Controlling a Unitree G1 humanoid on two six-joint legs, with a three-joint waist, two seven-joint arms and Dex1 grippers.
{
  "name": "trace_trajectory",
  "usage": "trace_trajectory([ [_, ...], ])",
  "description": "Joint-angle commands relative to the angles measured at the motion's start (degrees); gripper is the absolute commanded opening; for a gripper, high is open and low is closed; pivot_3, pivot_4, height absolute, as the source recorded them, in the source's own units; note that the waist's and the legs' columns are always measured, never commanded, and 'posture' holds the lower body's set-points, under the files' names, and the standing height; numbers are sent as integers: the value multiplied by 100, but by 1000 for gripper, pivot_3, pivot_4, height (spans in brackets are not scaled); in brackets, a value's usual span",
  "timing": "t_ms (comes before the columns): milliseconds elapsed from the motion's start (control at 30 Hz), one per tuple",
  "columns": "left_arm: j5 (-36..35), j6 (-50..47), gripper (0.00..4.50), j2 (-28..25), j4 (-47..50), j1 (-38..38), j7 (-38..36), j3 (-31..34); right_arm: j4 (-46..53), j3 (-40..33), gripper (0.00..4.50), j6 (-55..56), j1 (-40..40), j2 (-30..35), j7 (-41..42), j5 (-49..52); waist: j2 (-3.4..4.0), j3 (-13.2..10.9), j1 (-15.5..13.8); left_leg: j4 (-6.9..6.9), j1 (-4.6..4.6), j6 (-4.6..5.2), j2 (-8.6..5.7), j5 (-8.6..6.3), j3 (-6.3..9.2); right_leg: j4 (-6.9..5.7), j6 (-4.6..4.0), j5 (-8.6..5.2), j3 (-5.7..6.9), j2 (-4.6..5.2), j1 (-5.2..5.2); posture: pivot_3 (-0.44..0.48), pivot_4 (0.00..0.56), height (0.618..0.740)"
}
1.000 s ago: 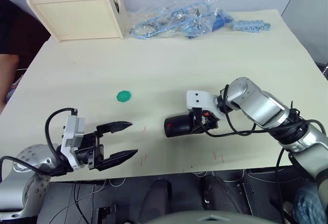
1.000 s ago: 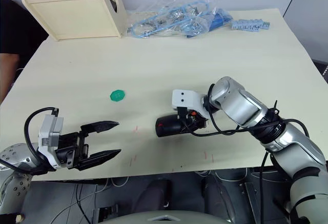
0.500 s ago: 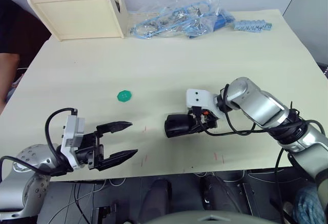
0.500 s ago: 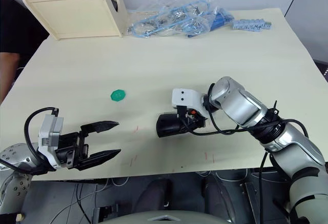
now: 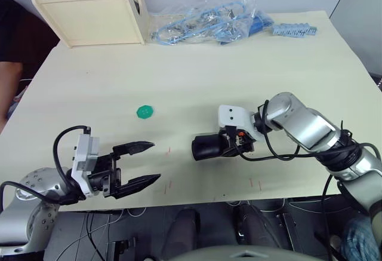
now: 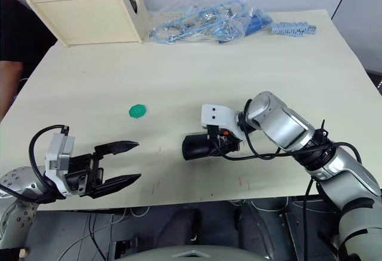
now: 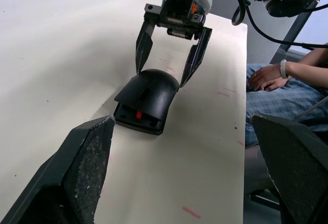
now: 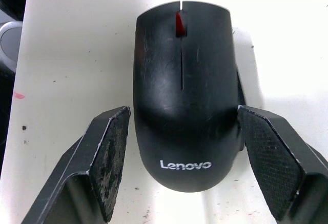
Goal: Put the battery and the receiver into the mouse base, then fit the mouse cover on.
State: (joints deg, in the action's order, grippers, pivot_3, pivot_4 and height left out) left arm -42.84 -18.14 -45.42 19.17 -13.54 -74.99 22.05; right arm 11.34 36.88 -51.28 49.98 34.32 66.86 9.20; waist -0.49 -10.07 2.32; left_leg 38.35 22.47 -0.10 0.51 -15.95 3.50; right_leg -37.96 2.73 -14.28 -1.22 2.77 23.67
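My right black two-finger gripper (image 8: 179, 167): fingers apart, straddling rear of glossy black curved mouse cover (image 8: 182, 88), gripping it. Cover sits on black oval mouse base with red scroll wheel (image 7: 139, 123), front edge lifted off base. Mouse lies on pale cream desk (image 5: 197, 76), toward my near edge. My left black two-finger gripper (image 5: 138, 164): fingers apart, holding nothing, well left of mouse. Flat round green disc (image 5: 144, 112) up-left of mouse.

Left gripper hovers with jaws spread, right gripper grips the mouse cover.
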Motion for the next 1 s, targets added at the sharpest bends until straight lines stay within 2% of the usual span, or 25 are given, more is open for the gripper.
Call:
trace_trajectory([
  [33,-34,90,4500,2,60,-22,-48,83,253,-273,3473,31,-35,31,-78,54,0,0,-1,0,0,0,0,0,1,0,0,0,1,0,0,0,150,740],
  [1000,-10,88,4500,-6,17,28,-69,60,791,-214,3473,405,-478,110,-498,-181,0,0,-4,0,1,0,0,0,1,0,0,0,2,0,0,0,150,740],
])
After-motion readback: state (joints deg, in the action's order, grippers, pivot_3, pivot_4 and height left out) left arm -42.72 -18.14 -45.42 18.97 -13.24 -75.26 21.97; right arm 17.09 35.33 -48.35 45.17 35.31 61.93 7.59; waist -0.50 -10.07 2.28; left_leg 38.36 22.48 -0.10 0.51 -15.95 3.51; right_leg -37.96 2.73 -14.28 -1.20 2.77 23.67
